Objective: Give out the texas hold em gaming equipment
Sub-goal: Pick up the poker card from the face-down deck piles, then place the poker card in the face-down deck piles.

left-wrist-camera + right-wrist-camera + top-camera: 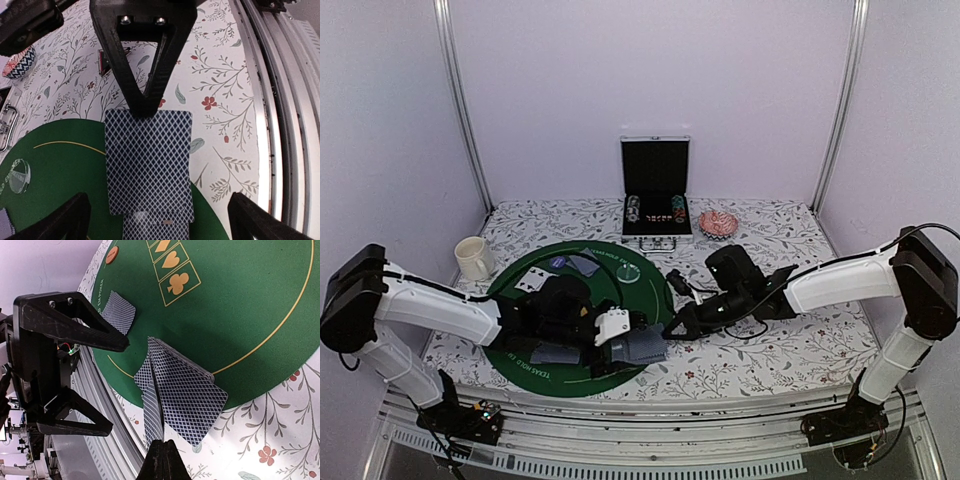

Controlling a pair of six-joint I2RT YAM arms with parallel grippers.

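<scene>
A small stack of blue-backed playing cards lies on the near right rim of the green mat, half over the floral cloth. My left gripper stands open, its fingers well clear on either side of the stack. My right gripper is shut on one card, tilting it up on edge off the stack. From above, the two grippers meet over the cards. Another face-down card and an orange disc rest on the mat. A pale clear disc lies near the mat's far side.
A white mug stands left of the mat. An open black case with chips stands at the back, a patterned bowl beside it. Several cards lie on the mat's far part. The table's metal front rail runs close by.
</scene>
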